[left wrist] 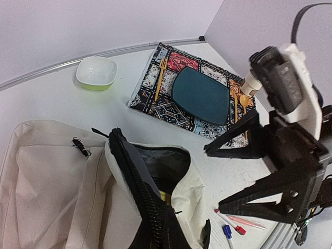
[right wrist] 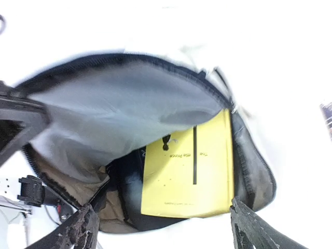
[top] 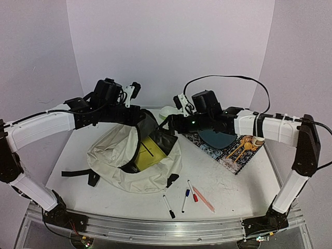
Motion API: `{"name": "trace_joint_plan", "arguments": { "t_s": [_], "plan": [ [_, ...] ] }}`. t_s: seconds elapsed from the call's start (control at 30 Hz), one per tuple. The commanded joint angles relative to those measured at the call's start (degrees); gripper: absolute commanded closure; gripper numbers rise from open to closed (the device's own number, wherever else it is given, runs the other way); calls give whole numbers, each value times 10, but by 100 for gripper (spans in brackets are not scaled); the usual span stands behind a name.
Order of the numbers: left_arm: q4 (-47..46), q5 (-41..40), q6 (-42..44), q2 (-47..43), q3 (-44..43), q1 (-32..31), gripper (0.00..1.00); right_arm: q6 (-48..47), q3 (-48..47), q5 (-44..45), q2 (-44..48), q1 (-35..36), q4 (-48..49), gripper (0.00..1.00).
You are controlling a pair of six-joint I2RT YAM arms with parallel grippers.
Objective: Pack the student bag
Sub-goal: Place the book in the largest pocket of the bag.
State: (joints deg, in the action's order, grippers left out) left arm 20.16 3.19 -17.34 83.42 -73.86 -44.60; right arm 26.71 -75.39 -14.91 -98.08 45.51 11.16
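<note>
Cream cloth makes up the student bag (top: pixel 111 155), which lies near the middle of the table (top: pixel 223 181), toward its left side. The left claw (top: pixel 139 115) pinches the bag's rim and lifts it, most likely so the mouth gapes wide. Over that mouth the right claw (left wrist: pixel 212 179) hangs with its fingers spread, holding nothing, and a yellow book (right wrist: pixel 187 171) sits inside the bag.

Top ext cam: high, behind arm bases (top: pixel 57 213), looks down + fwd over whole table (top: pixel 223 184) to back wall (top: pixel 171 46). L wrist cam: near, just over student bag (left wrist: pixel 46 176) rim, faces across to placemat (left wrist: pixel 166 111) + pens (left wrist: pixel 231 228). R wrist cam: v. close, looks down into bag mouth. All 3 share bag; top + L wrist share placemat, pens.
</note>
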Motion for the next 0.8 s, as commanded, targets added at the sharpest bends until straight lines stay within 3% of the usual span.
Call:
{"name": "trace_joint_plan", "arguments": {
  "t_s": [0.0,0.2,0.47,0.57,0.77],
  "plan": [
    [-10,44,8,-27,26,2,100,-43,24,45,14,-10,-23,12],
    [-10,97,-3,-29,70,2,99,-49,25,68,-7,-25,-31,16],
    [-25,184,-25,16,100,-7,89,-36,4,90,-75,-26,-40,18],
    [-28,205,-27,32,110,-15,82,-30,-3,118,-97,-26,-47,18],
    [-28,218,-28,47,131,-29,58,-27,-12,143,-122,-26,-65,19]
  ]
}}
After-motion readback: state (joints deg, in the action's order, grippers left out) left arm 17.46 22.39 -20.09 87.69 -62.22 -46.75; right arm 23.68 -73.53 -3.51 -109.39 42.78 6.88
